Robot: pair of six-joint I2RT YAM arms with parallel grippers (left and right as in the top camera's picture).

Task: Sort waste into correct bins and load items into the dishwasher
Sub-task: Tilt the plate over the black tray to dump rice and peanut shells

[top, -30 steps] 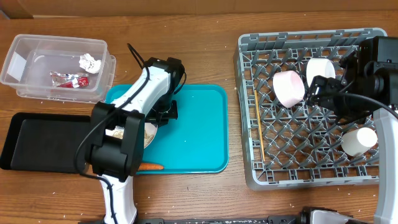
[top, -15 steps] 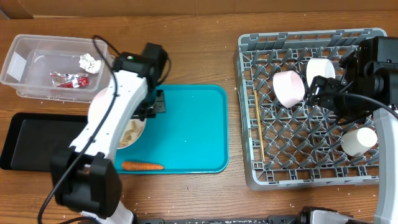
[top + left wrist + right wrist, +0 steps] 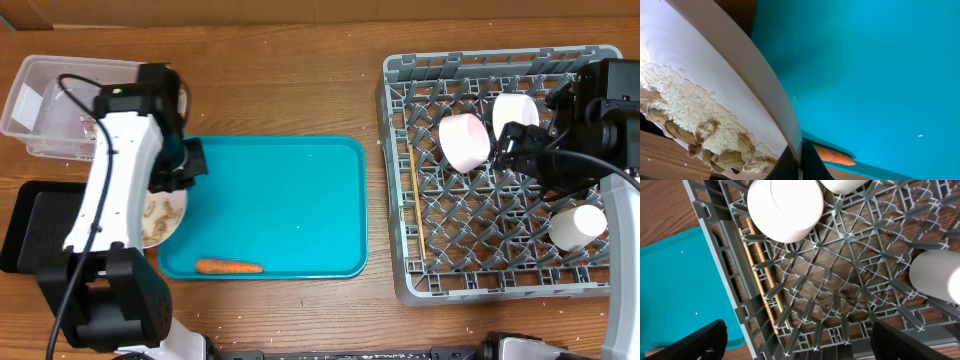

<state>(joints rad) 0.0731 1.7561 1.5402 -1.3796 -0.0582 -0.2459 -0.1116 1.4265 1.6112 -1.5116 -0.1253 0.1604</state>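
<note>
The large white plate (image 3: 715, 65) was round and smooth, with a plain rim. It carried a heap of white rice (image 3: 685, 100) with beige food scraps (image 3: 715, 152) bunched along the rice's outer edge. The left fingers (image 3: 801, 161) were pinched tight on the plate's rim. Seen from overhead, the plate sat across the 9 o'clock edge of the teal tray (image 3: 300, 190), partly above the black tray (image 3: 35, 225); whether it touched either one could not be told. A small orange carrot (image 3: 229, 266) lay on the teal tray towards 7 o'clock, apart from the plate. The clear tub (image 3: 45, 95) stood on the wooden worktop (image 3: 300, 90) at 12 o'clock from the black tray. In the grey dish rack (image 3: 420, 285), two white bowls (image 3: 465, 140) rested side by side near 12 o'clock, and a white cup (image 3: 578, 227) rested near 4 o'clock. The light wooden chopsticks (image 3: 762, 270) lay along the rack's 9 o'clock wall. The right fingers (image 3: 799, 330) hung spread wide above the rack floor, gripping nothing.
</note>
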